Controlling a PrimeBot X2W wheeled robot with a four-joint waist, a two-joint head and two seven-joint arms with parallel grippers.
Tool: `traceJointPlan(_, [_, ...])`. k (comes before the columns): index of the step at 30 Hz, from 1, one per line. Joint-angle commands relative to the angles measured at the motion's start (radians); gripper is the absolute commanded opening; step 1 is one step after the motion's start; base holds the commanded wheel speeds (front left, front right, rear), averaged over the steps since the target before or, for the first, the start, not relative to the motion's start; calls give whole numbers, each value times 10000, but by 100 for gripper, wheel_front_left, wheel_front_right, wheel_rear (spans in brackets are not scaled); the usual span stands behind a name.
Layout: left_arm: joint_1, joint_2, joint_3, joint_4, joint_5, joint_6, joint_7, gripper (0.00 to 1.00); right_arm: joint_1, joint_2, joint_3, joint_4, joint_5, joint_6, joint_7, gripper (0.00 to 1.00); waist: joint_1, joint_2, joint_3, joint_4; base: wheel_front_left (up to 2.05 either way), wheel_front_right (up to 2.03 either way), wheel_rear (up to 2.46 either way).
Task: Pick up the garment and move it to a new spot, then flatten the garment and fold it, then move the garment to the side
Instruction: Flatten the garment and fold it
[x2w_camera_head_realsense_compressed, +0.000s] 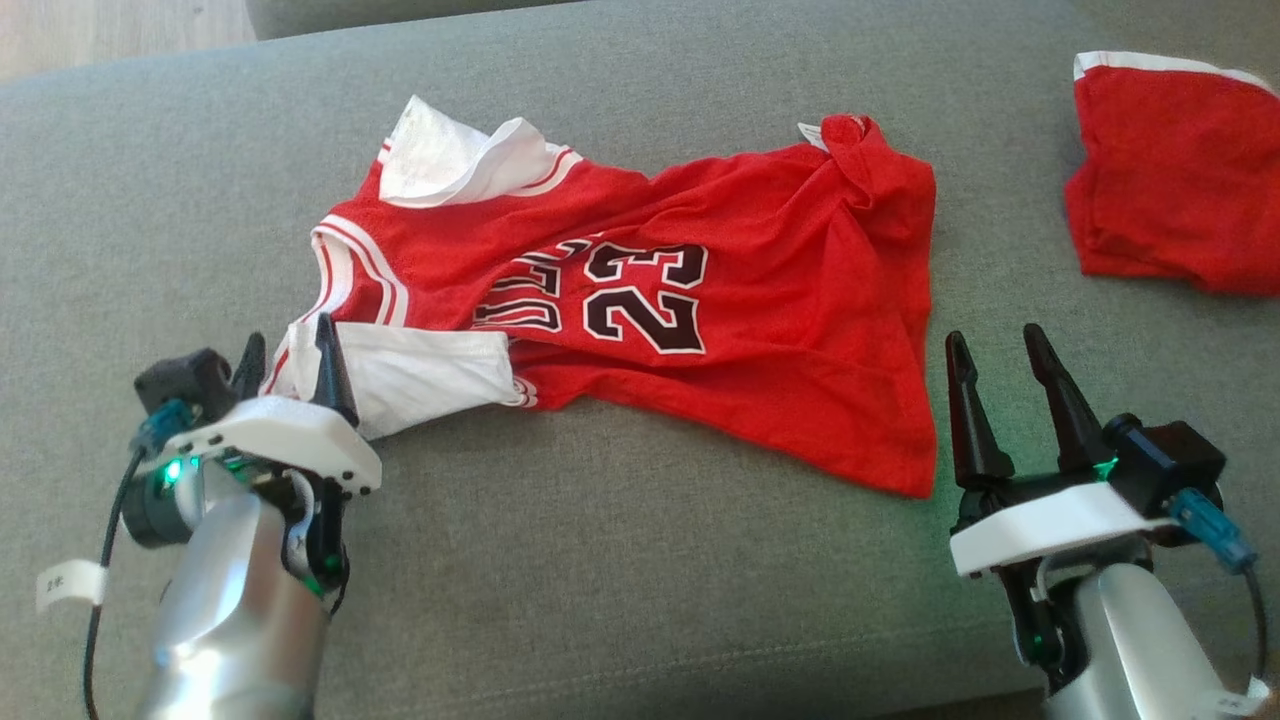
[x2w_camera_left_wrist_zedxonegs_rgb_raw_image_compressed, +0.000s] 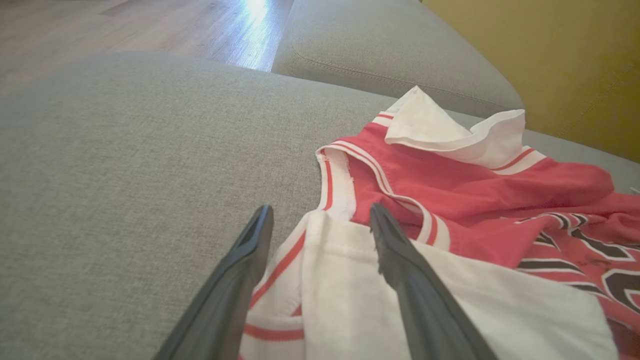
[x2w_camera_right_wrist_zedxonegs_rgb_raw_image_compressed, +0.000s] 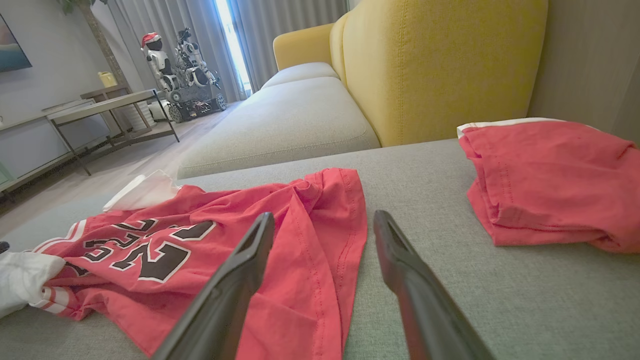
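Note:
The garment (x2w_camera_head_realsense_compressed: 700, 330) is a red jersey with white trim and the number 23, spread crumpled across the grey cushion (x2w_camera_head_realsense_compressed: 600, 560). Its white sleeves sit at the left. My left gripper (x2w_camera_head_realsense_compressed: 290, 355) is open at the near white sleeve, its fingers straddling the sleeve's edge in the left wrist view, where the garment (x2w_camera_left_wrist_zedxonegs_rgb_raw_image_compressed: 450, 190) lies ahead and to the right of the left gripper (x2w_camera_left_wrist_zedxonegs_rgb_raw_image_compressed: 320, 220). My right gripper (x2w_camera_head_realsense_compressed: 995, 345) is open just right of the jersey's hem corner. In the right wrist view the right gripper (x2w_camera_right_wrist_zedxonegs_rgb_raw_image_compressed: 325, 222) stands over the hem edge of the garment (x2w_camera_right_wrist_zedxonegs_rgb_raw_image_compressed: 300, 235).
A second red piece of clothing (x2w_camera_head_realsense_compressed: 1180, 180) lies folded at the far right of the cushion, also seen as the red clothing (x2w_camera_right_wrist_zedxonegs_rgb_raw_image_compressed: 550, 180). A yellow sofa back (x2w_camera_right_wrist_zedxonegs_rgb_raw_image_compressed: 440, 65) rises behind. Wooden floor (x2w_camera_left_wrist_zedxonegs_rgb_raw_image_compressed: 125, 25) lies beyond the cushion's left edge.

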Motion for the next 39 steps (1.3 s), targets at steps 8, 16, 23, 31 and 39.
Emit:
traceJointPlan(8, [-502,253,300,-29,110,-275,-124,0,-355,11,155,-212,42,-7,-91,100,0,0,-39,50,0,0,0])
traceJointPlan(16, [-467,212,499,-249,179,-320,-124,0,-365,21,138,-202,5,-7,-68,100,0,0,-115,102,0,0,0])
traceJointPlan(23, [-181,164,818,-949,249,-367,-124,0,-329,26,131,-175,12,-7,-66,100,0,0,-185,107,0,0,0])
traceJointPlan(31, [692,-144,1258,-2911,249,-454,-124,0,-223,43,43,-304,43,-7,-144,100,0,0,-311,288,0,0,0])
traceJointPlan(39, [2935,-321,777,-5663,-531,-747,-124,2,122,-107,34,-618,136,-7,-280,100,0,0,-560,1046,0,0,0])
